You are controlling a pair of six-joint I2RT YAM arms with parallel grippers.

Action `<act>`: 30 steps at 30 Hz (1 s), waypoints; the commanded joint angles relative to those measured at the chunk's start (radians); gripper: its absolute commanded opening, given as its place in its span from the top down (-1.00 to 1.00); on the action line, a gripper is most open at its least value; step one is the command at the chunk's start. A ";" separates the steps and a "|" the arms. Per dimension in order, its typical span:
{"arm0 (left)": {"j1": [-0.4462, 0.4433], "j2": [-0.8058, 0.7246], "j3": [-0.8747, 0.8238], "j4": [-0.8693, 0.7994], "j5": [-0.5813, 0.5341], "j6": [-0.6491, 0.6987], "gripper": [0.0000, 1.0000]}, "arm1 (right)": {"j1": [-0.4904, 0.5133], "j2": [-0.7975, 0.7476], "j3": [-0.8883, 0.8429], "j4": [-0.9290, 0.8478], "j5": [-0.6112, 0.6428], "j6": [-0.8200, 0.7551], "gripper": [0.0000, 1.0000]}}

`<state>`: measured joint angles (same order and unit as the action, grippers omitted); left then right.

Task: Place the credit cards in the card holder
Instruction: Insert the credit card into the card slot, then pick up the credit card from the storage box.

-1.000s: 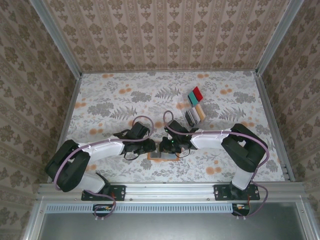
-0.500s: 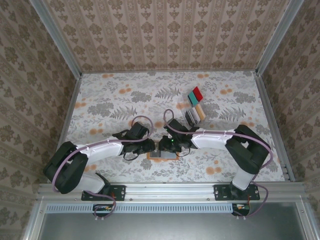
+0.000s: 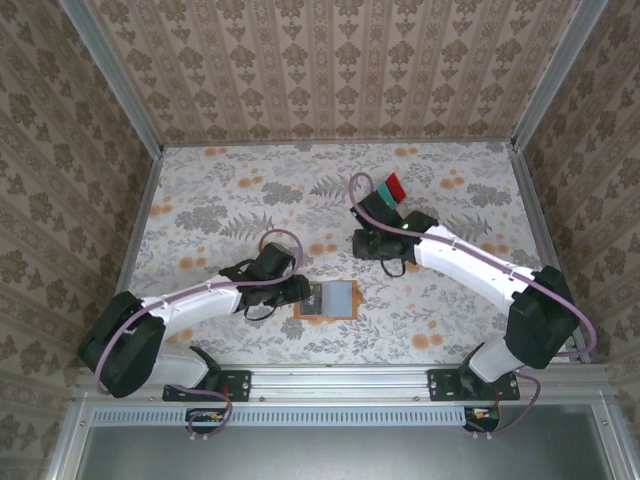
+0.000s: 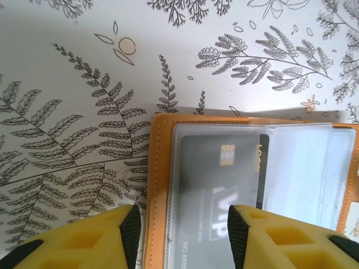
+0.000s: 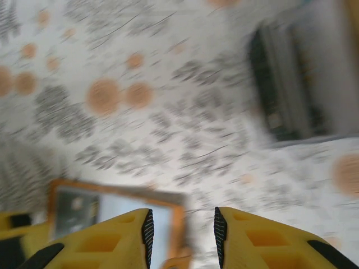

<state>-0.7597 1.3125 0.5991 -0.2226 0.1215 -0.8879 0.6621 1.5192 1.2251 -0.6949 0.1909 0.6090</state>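
Near the front edge of the floral table [image 3: 220,200], at about 6 o'clock from its middle, the card holder [image 3: 333,299] lay opened flat with its inner side up. Seen from the left wrist, its orange border framed clear sleeves [image 4: 303,168], and a dark card [image 4: 224,179] sat tucked inside the sleeve at the 9 o'clock side. The left gripper [image 3: 302,292] waited at the holder's 9 o'clock edge. Its yellow fingers [image 4: 130,235] stood apart over that edge and the dark card, clamping nothing.

Off at 1 o'clock from the holder and well apart from it, the right gripper [image 3: 366,244] hung over the table. Its jaws were parted with nothing between them, as the blurred right wrist view showed. In that view the holder lay toward 8 o'clock, and a dark grey stack of cards [image 5: 289,84] lay toward 2 o'clock. Just past this gripper at 1 o'clock, a red card [image 3: 396,185] and a teal card [image 3: 384,192] rested side by side on the table.
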 commanded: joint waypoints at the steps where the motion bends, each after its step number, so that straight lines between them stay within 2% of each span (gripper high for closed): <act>1: -0.006 -0.043 0.002 -0.044 -0.035 0.017 -0.03 | -0.045 0.054 0.080 -0.164 0.152 -0.141 0.28; 5: -0.006 -0.076 0.004 -0.049 -0.045 0.018 -0.13 | -0.059 0.141 0.167 -0.206 0.204 -0.206 0.28; 13: -0.004 -0.112 0.025 -0.063 -0.058 0.036 -0.33 | -0.057 0.302 0.270 -0.232 0.195 -0.258 0.27; 30: 0.000 -0.125 0.024 -0.077 -0.066 0.030 -0.39 | -0.048 0.480 0.307 -0.213 0.291 -0.307 0.38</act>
<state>-0.7593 1.2068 0.6037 -0.2668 0.0727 -0.8734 0.6067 1.9717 1.5093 -0.8825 0.4248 0.3195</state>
